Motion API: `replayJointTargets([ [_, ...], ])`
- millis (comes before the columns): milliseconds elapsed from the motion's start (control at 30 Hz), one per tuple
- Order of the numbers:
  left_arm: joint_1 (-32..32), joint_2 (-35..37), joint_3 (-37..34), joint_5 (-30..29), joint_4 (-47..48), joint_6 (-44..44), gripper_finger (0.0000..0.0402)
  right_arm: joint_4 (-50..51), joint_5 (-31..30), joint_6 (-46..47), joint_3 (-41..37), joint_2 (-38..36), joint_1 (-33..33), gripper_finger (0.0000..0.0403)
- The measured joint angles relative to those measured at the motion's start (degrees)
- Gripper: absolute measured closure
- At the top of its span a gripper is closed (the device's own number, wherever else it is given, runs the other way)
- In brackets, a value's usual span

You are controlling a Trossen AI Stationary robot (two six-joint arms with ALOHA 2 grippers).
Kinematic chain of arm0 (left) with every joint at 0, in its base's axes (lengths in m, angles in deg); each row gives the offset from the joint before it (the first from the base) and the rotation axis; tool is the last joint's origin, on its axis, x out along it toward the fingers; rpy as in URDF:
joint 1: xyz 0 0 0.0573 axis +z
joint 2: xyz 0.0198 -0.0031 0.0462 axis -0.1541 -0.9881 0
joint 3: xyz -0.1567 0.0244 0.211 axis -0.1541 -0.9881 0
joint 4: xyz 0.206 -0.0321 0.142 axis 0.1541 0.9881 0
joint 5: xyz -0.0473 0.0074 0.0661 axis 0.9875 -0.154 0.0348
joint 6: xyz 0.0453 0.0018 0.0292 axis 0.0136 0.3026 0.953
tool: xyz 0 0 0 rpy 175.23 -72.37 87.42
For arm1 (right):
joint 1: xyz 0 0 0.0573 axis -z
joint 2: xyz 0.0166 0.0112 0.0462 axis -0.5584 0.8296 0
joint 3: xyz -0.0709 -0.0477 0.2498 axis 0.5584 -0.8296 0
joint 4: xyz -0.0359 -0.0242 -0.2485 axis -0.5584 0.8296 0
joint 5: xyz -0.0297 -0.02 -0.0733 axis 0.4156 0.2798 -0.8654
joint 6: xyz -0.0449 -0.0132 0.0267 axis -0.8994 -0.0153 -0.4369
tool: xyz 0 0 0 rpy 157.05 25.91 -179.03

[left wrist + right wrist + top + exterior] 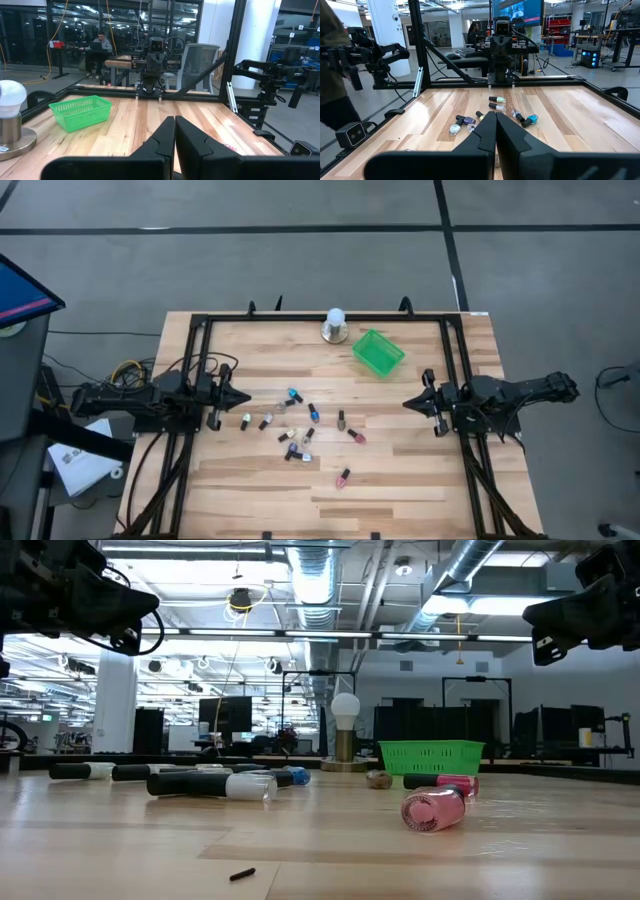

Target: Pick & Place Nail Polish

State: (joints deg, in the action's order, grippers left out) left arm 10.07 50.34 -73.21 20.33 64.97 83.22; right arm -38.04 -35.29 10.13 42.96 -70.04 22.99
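Note:
Several small nail polish bottles (300,425) with dark caps lie scattered on their sides on the wooden table's middle; a pink one (344,478) lies nearest the front edge and shows close in the low view (434,809). A green basket (378,352) stands at the far middle-right. My left gripper (246,397) is shut and level at the table's left side, above the wood, pointing toward the bottles. My right gripper (406,403) is shut and level at the right side, facing it. Both sets of fingers are shut on nothing in the wrist views (175,131) (496,128).
A white-domed object on a metal base (334,326) stands at the far edge beside the basket. A black frame (300,318) runs around the table. A small dark scrap (241,874) lies near the front edge. People sit at desks beyond the table.

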Motion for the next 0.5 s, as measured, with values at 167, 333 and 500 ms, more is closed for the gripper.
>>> replayJointTargets([
  [167, 0.0, 0.0, 0.0, 0.0, 0.0, 0.0, 0.0394, 0.0, 0.0, 0.0, 0.0, 0.0, 0.0, 0.0403],
  [333, 0.0, 0.0, 0.0, 0.0, -0.3, -0.8, 0.0394, 0.0, 0.0, 0.0, 0.0, 0.0, 0.0, 0.0403],
  [500, 0.0, 0.0, 0.0, 0.0, -1.6, -8.9, 0.0394, 0.0, 0.0, 0.0, 0.0, 0.0, 0.0, 0.0403],
])
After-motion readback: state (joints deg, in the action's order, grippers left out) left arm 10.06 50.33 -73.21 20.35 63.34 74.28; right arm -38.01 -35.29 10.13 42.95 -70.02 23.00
